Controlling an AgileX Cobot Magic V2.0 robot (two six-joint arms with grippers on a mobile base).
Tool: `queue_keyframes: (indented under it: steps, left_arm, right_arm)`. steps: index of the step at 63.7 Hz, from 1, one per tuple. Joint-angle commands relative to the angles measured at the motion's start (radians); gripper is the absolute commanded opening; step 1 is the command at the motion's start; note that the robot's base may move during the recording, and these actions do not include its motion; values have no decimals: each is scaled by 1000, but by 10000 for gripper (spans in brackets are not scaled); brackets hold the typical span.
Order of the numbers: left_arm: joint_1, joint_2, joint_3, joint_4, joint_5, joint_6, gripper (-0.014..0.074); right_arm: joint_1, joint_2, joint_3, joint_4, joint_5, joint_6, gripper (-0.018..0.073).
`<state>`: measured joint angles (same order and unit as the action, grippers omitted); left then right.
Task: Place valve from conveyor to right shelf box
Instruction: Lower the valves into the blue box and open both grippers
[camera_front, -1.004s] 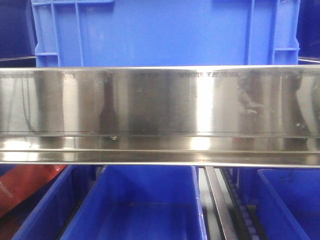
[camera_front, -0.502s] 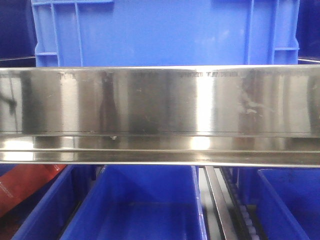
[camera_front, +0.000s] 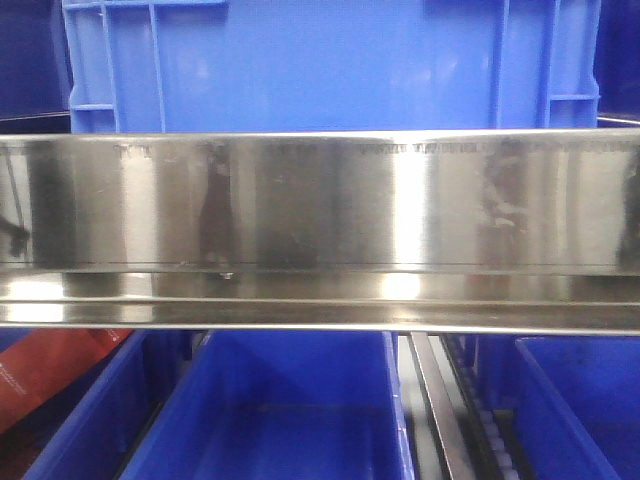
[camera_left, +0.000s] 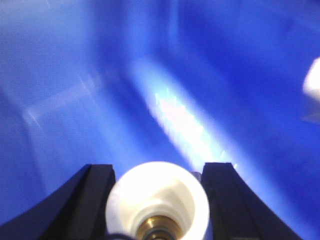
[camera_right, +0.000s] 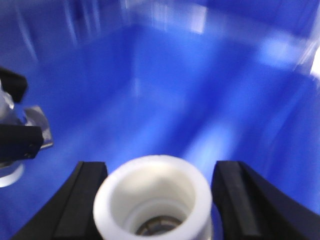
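In the left wrist view my left gripper (camera_left: 157, 200) is shut on a valve (camera_left: 157, 197), whose white end cap and brass bore face the camera, over the blue inside of a box (camera_left: 75, 75). In the right wrist view my right gripper (camera_right: 157, 200) is shut on a second valve (camera_right: 152, 200), white cap forward, inside a blue box (camera_right: 200, 75). The left gripper with its silver valve also shows at the left edge of the right wrist view (camera_right: 15, 135). The conveyor shows only as a strip low in the front view. Neither gripper shows in the front view.
A shiny steel shelf rail (camera_front: 320, 230) crosses the front view. A large blue crate (camera_front: 330, 60) stands above it. Blue bins (camera_front: 290, 410) and a red item (camera_front: 50, 375) lie below it. A white blur (camera_left: 312, 82) sits at the left wrist view's right edge.
The front view is almost the same. Only dim reflections on the steel rail have shifted a little.
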<state>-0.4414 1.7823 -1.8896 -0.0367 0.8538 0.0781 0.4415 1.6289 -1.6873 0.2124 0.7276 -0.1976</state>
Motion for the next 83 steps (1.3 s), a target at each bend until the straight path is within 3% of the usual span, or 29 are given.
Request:
queue_keyframes:
  steps: [1,12,17,33,39,45,55,61,71,78,83]
  left_arm:
    - [-5,12,-16,-6,-23,1,-111]
    - [-5,48,-16,-6,8,1,-83]
    - [-5,56,-16,-4,28,1,9]
    - [-1,61,-16,-4,51,1,449]
    - [-1,61,-16,-4,54,1,535]
    - [-1,54,-16,-6,60,1,554]
    - [-1,17,-21,-6,71,1,547]
    - [-1,-19,-28,-6,77,1,547]
    - [-1,-118,-28,-2,77,1,483]
    - [-1,-182,-28,27,79,1,318]
    - [-1,-225,-28,51,90,1,139]
  right_arm:
    - [0,23,-18,2,-41,-4,-153]
    - [0,54,-18,2,-33,-4,-113]
    - [0,58,-18,2,-29,-4,-19]
    - [0,58,-18,2,-2,-4,420]
    - [0,58,-18,2,5,-4,515]
    - [0,50,-18,2,7,-4,539]
    - [0,7,-18,2,-5,-4,538]
    - [0,-39,-18,2,-22,-4,484]
    - [0,-141,-18,2,-24,-4,221]
    - [-4,-215,-18,2,-2,-4,-12]
    - [-4,-263,-18,2,19,-4,-155]
